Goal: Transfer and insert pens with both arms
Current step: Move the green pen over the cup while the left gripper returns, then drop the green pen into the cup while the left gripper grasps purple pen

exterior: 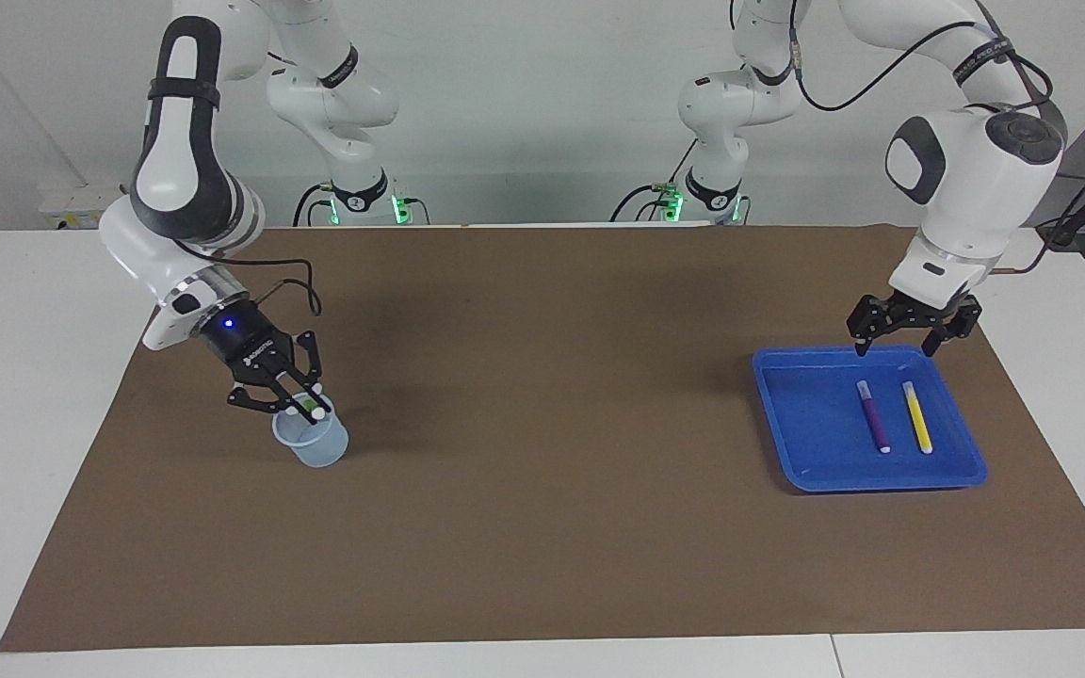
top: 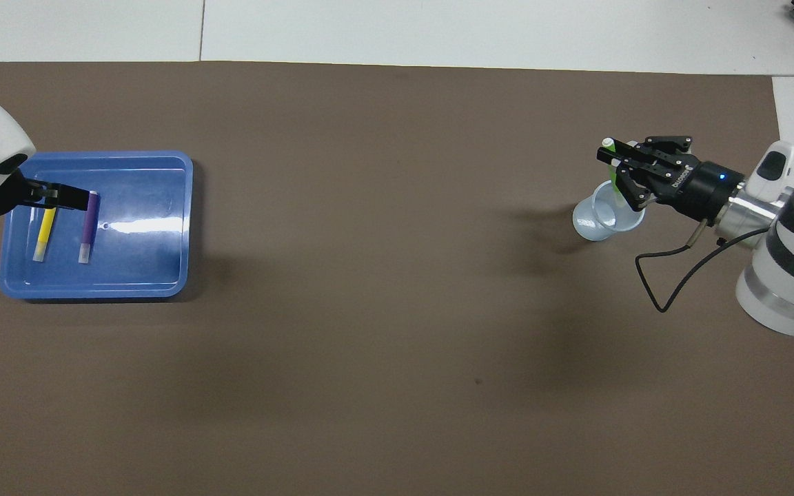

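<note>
My right gripper (exterior: 298, 403) is shut on the green pen (exterior: 313, 411), which it holds tilted over the clear plastic cup (exterior: 313, 444) toward the right arm's end of the table. In the overhead view the green pen (top: 615, 182) runs down from the right gripper (top: 611, 156) into the mouth of the cup (top: 604, 222). The purple pen (exterior: 874, 422) and the yellow pen (exterior: 916, 420) lie side by side in the blue tray (exterior: 882, 485). Open, my left gripper (exterior: 896, 343) hangs over the tray. In the overhead view the left gripper (top: 66, 200) covers the end of the yellow pen (top: 43, 235) in the tray (top: 94, 292).
A brown mat (exterior: 542, 471) covers most of the white table. A black cable (top: 666, 275) loops from the right wrist above the mat beside the cup.
</note>
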Robot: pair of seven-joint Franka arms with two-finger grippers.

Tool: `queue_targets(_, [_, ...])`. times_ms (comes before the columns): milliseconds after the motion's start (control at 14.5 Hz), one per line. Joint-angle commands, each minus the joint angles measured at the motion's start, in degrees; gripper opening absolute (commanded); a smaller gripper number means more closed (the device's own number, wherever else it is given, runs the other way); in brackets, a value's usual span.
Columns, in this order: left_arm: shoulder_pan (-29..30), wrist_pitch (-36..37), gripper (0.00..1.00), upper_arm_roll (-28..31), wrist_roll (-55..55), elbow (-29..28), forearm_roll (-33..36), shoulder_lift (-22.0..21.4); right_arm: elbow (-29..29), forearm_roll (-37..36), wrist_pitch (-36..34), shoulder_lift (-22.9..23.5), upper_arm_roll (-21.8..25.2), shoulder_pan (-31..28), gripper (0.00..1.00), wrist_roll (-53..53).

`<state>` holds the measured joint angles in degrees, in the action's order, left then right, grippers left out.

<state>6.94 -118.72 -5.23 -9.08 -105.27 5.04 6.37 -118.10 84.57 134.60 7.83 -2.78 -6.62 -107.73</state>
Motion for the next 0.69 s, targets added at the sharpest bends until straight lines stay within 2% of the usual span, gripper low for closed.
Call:
queue_targets(0, [1.58,-2.3,1.0,-0.66,-0.76,0.24,1.81,1.71,-2.12,2.35,-2.93,-0.01,-0.74,-3.21,0.0,-5.38])
queue_targets(275, [2.54,-4.93,1.0,-0.75,-2.86,-0.02,7.08,5.74,-2.13,7.79,-3.65,2.71,-0.74,-2.96,0.0,-10.3])
queue_targets(413, [4.38,-8.53,1.0,-0.75,-4.37,-1.94,7.09,6.72,-2.13,9.39,-3.56,2.89,-0.65,-2.78,0.0,-11.63])
queue_targets(620, [7.03,-9.95,1.0,-0.92,-4.37,-4.41,4.65,7.87,-2.92,9.39,-3.47,3.07,-0.65,-3.22,0.0,-12.68])
